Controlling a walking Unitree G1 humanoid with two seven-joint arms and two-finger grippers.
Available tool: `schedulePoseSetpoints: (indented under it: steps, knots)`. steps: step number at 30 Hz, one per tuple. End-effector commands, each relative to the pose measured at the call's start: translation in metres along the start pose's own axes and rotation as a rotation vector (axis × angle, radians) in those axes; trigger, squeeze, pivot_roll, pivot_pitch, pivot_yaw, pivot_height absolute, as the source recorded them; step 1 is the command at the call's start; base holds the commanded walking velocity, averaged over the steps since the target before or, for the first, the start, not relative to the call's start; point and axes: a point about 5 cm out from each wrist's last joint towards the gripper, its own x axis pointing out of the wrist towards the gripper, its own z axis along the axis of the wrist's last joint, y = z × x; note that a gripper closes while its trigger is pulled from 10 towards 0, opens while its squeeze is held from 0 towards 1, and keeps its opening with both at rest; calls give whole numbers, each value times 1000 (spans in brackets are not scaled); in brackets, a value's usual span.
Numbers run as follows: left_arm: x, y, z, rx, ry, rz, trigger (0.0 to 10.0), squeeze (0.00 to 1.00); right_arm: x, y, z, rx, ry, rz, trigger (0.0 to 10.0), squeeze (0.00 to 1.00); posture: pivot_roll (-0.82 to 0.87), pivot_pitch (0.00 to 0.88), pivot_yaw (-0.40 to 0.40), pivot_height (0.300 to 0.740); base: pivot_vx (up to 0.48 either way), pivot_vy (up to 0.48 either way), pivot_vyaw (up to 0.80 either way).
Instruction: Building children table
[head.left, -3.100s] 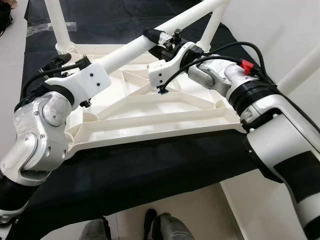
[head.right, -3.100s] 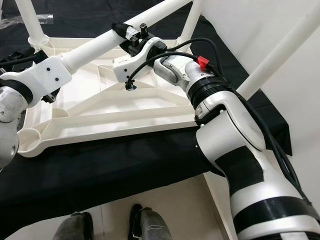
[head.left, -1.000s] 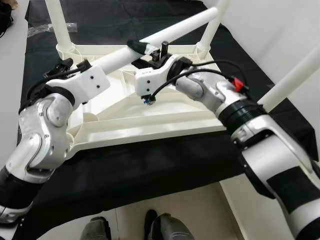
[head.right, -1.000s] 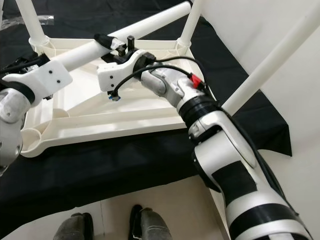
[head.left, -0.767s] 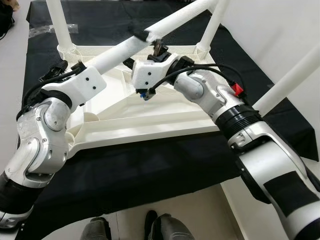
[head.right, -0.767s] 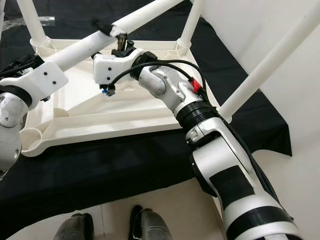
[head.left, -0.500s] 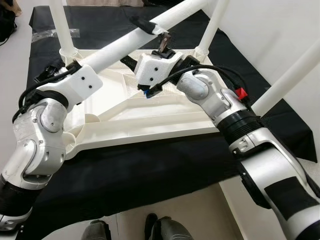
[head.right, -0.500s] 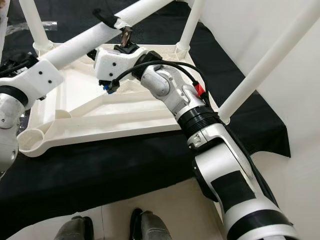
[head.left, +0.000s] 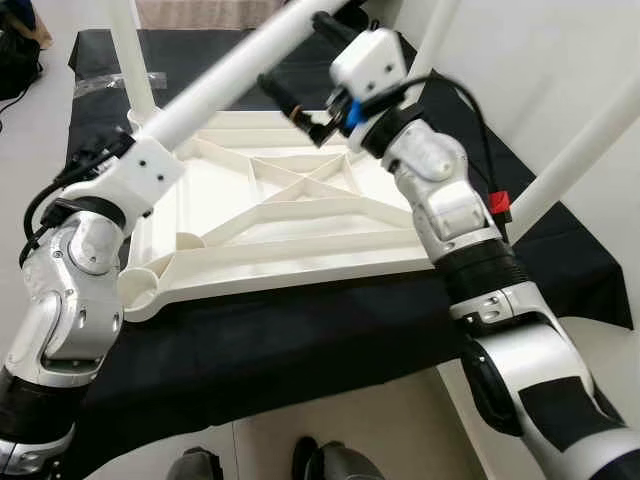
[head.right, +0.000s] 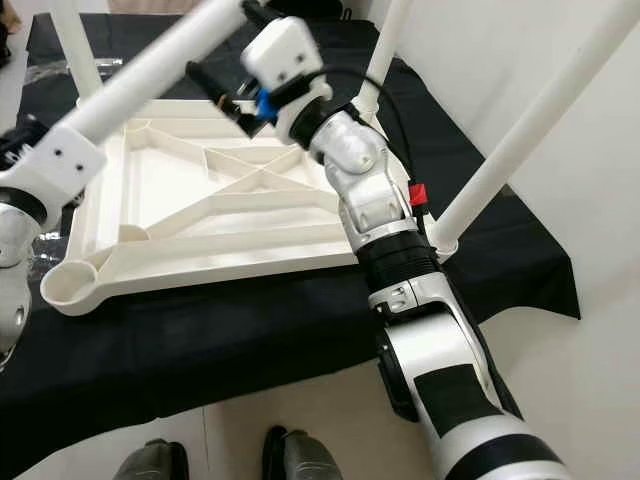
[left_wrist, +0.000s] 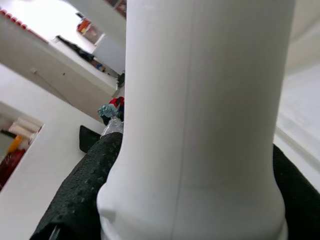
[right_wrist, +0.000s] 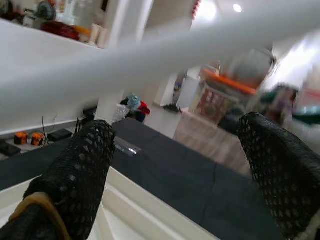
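The white table top (head.left: 300, 262) lies upside down on a black cloth. Three white legs (head.left: 578, 152) stand in its corner sockets, and the near left socket (head.right: 64, 284) holds none. My left gripper (left_wrist: 200, 160) is shut on a loose white leg (head.left: 235, 72), black fingers (left_wrist: 85, 190) on both sides of it. That leg slants up from my left wrist (head.left: 140, 170) over the table top. My right gripper (head.left: 306, 62) is raised over the far edge, open, just under the slanting leg. Its fingers (right_wrist: 75, 170) stand wide apart and hold nothing.
The black cloth (head.left: 280, 350) covers the work surface and hangs over its front edge. A clear plastic bag (head.left: 108, 86) lies at the far left. A white wall (head.right: 560, 330) is close on the right. A person's feet (head.right: 290, 455) show on the pale floor below.
My right gripper has come off the loose leg, risen and turned, and is now open beneath it. The left arm has tilted the leg up more steeply. The view has also shifted.
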Motion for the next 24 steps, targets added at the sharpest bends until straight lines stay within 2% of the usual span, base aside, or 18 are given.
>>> schedulePoseSetpoints:
  steps: [1,2,3,4,5,6,8,9,10,11,12,13,15,16,17,18,20,24]
  knots:
    - [-2,5,7,-29,-47,31,10000,0,-6,-6,-9,102,34,-42,10000,0,52,108,-134,740,0,0,0]
    - [-2,5,7,-34,-52,36,10000,0,-7,-6,-9,127,36,-46,10000,0,52,108,-134,740,0,0,0]
    - [-3,5,8,-41,-64,37,10000,0,-7,-7,-10,191,35,-54,10000,0,52,110,-132,740,0,0,0]
    - [-3,5,8,-41,-64,37,10000,0,-7,-7,-10,191,35,-54,10000,0,52,110,-132,740,0,0,0]
    - [-5,3,7,-146,-72,5,10000,0,-10,-3,-15,428,59,-28,10000,0,52,110,-133,740,0,0,0]
    - [-7,2,6,-165,-84,-10,10000,0,-11,0,-17,506,65,-7,10000,0,52,110,-133,740,0,0,0]
    - [-7,2,6,-165,-84,-10,10000,0,-11,0,-17,506,65,-7,10000,0,52,110,-133,740,0,0,0]
    - [-8,1,5,-186,-89,-28,10000,0,-14,2,-19,570,75,21,10000,0,52,110,-133,740,0,0,0]
    - [-8,1,5,-186,-89,-28,10000,0,-14,2,-19,570,75,21,10000,0,52,110,-133,740,0,0,0]
    - [-10,-2,5,-196,-102,-50,10000,0,-18,6,-23,644,82,63,10000,0,56,109,-134,740,0,0,0]
    - [-13,-6,5,-221,-110,-75,10000,0,-23,10,-26,758,93,124,10000,0,59,113,-134,740,0,0,0]
    - [-13,-6,5,-221,-110,-75,10000,0,-23,10,-26,758,93,124,10000,0,59,113,-134,740,0,0,0]
    - [-16,-10,5,-258,-128,-105,10000,0,-31,17,-28,900,97,226,10000,0,57,113,-132,740,0,0,0]
    - [-16,-10,5,-258,-128,-105,10000,0,-31,17,-28,900,97,226,10000,0,57,113,-132,740,0,0,0]
    - [-19,-14,5,-285,-132,-131,10000,0,-40,23,-22,1011,73,354,10000,0,60,117,-133,740,0,0,0]
    - [-19,-14,5,-285,-132,-131,10000,0,-40,23,-22,1011,73,354,10000,0,60,117,-133,740,0,0,0]
    - [-20,-18,4,-309,-130,-151,10000,0,-43,27,-18,1068,59,405,10000,0,61,119,-130,740,0,0,0]
    - [-23,-25,5,-338,-135,-185,10000,0,-38,27,-15,1094,31,367,10000,0,61,119,-130,740,0,0,0]
